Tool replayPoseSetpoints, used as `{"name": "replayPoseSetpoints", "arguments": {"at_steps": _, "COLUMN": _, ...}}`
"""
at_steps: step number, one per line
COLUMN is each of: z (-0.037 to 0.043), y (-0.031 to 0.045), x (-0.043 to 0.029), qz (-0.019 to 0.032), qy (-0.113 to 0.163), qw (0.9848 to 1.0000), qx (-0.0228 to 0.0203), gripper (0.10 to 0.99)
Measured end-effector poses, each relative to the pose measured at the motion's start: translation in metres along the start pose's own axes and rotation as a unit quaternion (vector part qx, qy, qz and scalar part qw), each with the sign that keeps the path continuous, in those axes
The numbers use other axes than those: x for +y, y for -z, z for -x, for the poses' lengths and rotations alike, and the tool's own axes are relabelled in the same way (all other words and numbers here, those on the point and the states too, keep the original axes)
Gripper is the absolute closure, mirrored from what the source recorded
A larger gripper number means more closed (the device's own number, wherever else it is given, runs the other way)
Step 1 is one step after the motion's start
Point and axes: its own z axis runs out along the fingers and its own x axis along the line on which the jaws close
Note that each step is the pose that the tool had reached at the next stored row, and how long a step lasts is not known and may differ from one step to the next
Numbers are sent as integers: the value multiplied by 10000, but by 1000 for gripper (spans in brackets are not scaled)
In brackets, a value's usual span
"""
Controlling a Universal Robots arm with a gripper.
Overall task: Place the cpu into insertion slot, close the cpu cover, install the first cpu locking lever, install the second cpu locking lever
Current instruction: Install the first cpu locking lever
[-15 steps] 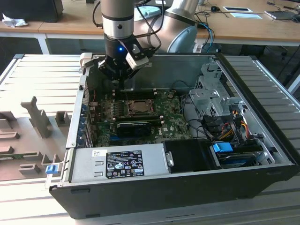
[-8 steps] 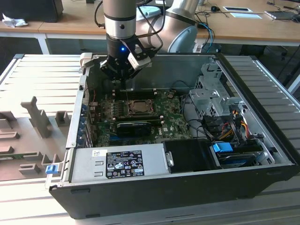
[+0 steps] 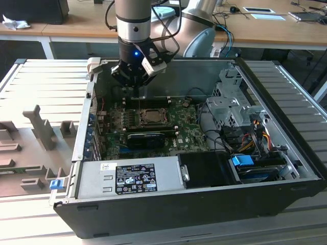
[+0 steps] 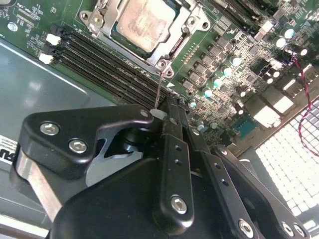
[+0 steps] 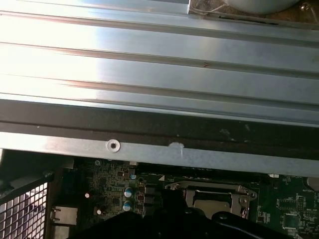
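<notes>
While the gripper [image 4: 167, 107] hangs with fingers pinched together on 1 thin wire locking lever [image 4: 158, 89], the cpu [image 4: 147, 22] lies in the insertion slot [image 3: 152, 117], beneath the cpu cover [image 4: 172, 50].

We're seeing matt black plastic or coated metal on the gripper [image 4: 167, 112], w/ shiny steel screws. The cpu [image 4: 145, 21] shows a pale brushed-metal face, dull sheen, bit smudged. The cpu cover [image 4: 172, 46] is bright bare metal, glossy. Green circuit board [image 3: 189, 133] looks lacquered, semi-gloss. Case wall [image 5: 159, 79] is smooth sheet metal, strong glare. Power supply [image 3: 127, 178] is grey matt metal w/ a paper-looking label. Desk [image 3: 76, 23] behind: light wood, smooth.
</notes>
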Motion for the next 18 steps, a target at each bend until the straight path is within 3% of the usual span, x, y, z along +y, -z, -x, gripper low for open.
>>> {"name": "replayPoseSetpoints", "arguments": {"at_steps": 4, "z": 32, "y": -1, "x": -3, "qz": 0, "qy": 0, "qw": 10000, "qx": 0, "gripper": 980}}
{"name": "replayPoseSetpoints", "arguments": {"at_steps": 13, "z": 194, "y": -38, "x": -20, "qz": 1, "qy": 0, "qw": 10000, "qx": 0, "gripper": 980}}
{"name": "replayPoseSetpoints", "arguments": {"at_steps": 15, "z": 206, "y": -50, "x": -23, "qz": 27, "qy": 0, "qw": 10000, "qx": -2, "gripper": 980}}
{"name": "replayPoseSetpoints", "arguments": {"at_steps": 18, "z": 209, "y": -72, "x": -27, "qz": 126, "qy": 0, "qw": 9999, "qx": -13, "gripper": 980}}
